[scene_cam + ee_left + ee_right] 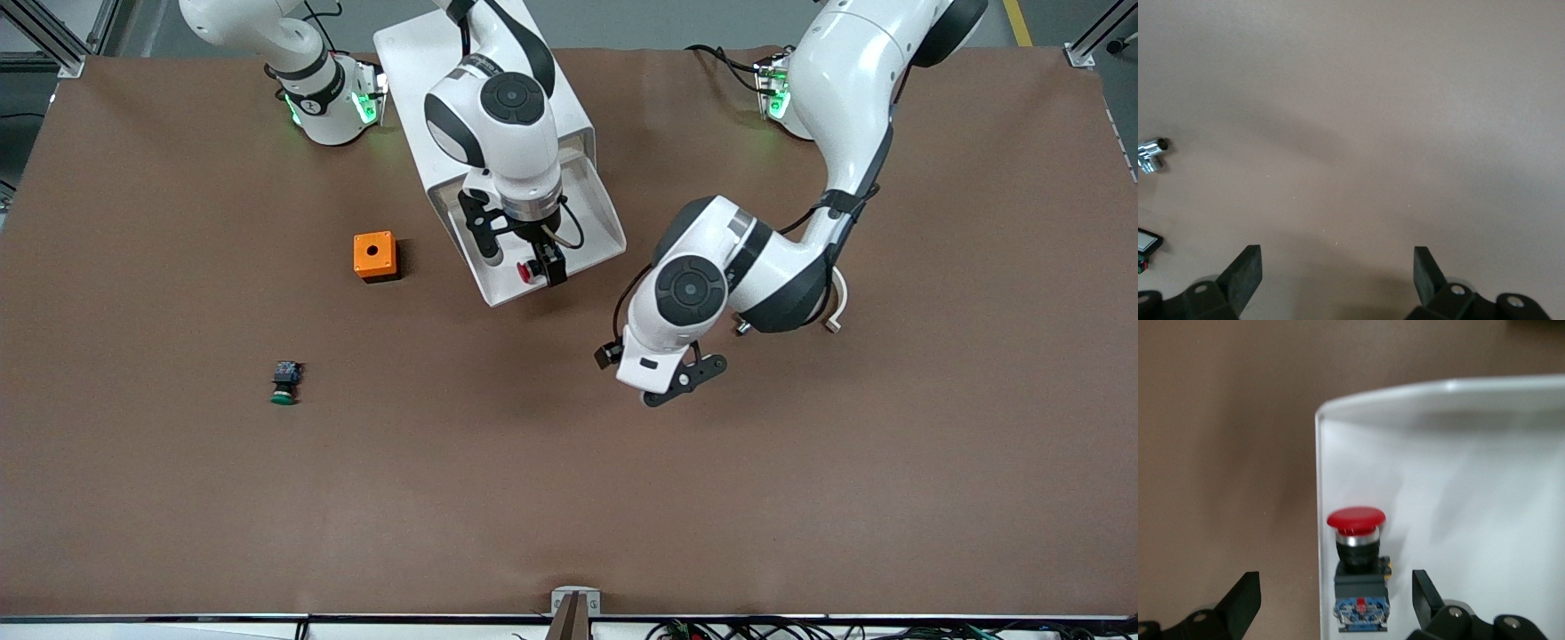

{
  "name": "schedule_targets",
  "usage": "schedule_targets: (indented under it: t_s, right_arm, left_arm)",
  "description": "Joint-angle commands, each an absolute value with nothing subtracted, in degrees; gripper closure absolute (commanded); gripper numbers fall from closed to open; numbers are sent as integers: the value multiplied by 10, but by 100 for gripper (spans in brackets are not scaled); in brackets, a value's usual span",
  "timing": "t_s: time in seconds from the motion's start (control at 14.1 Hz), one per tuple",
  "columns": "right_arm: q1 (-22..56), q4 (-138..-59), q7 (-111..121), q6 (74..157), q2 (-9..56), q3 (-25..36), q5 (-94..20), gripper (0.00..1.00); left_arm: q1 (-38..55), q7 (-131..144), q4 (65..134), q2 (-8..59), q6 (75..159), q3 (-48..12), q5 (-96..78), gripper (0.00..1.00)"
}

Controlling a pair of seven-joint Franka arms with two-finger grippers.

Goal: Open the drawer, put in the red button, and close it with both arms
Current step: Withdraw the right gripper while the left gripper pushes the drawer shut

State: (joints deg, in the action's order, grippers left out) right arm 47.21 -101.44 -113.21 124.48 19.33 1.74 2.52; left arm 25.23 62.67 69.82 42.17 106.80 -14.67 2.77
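Drawer point(594, 227) stands pulled out of the white cabinet point(462, 62), toward the front camera. Red button point(1357, 577) lies inside the drawer, just beside its front wall, near the front corner; red cap point(524, 272) visible in front view.

Right gripper point(1335, 603) is over the drawer directly above the button, fingers point(1241, 600) spread apart on either side of it, not clamped on it, per right wrist view.

Left gripper point(1337, 277) hangs over bare table point(800, 462) near the drawer, toward left arm's end; fingers point(1245, 270) wide apart, nothing between them. Left arm is moving.

Orange box point(375, 256) sits on table beside cabinet, toward right arm's end. Green button point(284, 383) lies nearer front camera than the box.
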Motion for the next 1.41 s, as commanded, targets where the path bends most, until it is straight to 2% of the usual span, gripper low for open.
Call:
schedule_targets:
  t_s: [0.0,0.78,1.34]
  right_arm:
    - [423,-991,-1047,1185,171,13,25,0]
    - [194,-994,-490,1086,77,13,-25,0]
    - [65,-996,-189,1038,26,14,-27,0]
  left_arm:
    - [265,625,710,421,1086,-146,43,0]
    - [347,633,737,424,1085,-149,29,0]
    - [389,693,773,425,1085,-149,-90,0]
